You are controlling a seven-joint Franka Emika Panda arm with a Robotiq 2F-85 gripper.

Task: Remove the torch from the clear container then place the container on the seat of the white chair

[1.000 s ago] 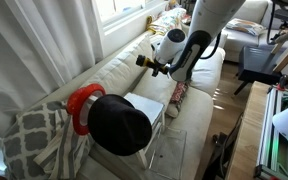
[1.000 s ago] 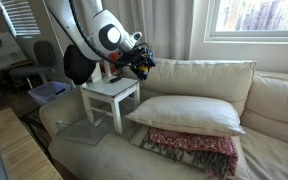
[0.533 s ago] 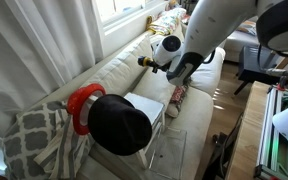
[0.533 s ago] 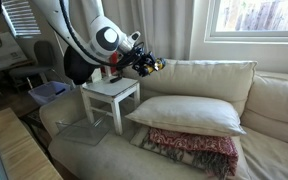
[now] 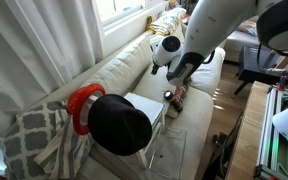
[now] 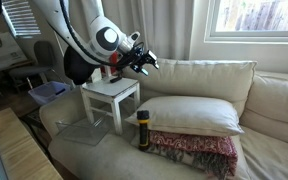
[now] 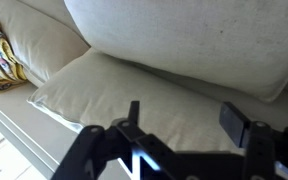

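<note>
torch (image 6: 142,130) has left the pincer (image 6: 145,63) and is now upright down on the seat cushion, just in front of the pillow (image 6: 189,112). the pincer's jaws stand spread wide and empty above. the clear container (image 6: 84,132), lying beside the small white table (image 6: 111,90), looks like the next thing to grasp.

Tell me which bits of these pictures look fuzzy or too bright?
In the wrist view the black fingers sit close to the camera and look fuzzy, while the cushion behind them is clearer. In the first exterior view the window glows a washed-out white.
</note>
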